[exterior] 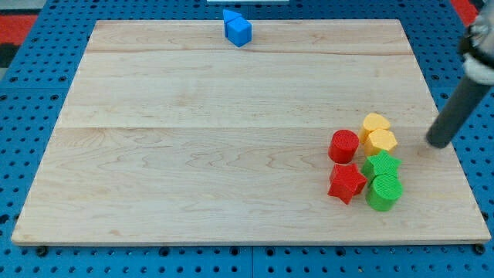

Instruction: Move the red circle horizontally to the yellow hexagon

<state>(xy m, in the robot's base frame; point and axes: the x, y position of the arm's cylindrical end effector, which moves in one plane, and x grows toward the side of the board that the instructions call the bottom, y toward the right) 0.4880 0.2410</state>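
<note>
The red circle [344,146] stands at the view's lower right, just to the left of the yellow hexagon [380,142]. A second yellow block [376,123] sits just above the hexagon. My tip [439,143] rests on the board to the right of the yellow blocks, about a block's width away from the hexagon, touching no block.
A red star [346,183] lies below the red circle. A green star [381,165] and a green cylinder [384,192] sit below the yellow hexagon. A blue block [237,28] lies at the board's top edge. The wooden board [193,139] lies on a blue pegboard.
</note>
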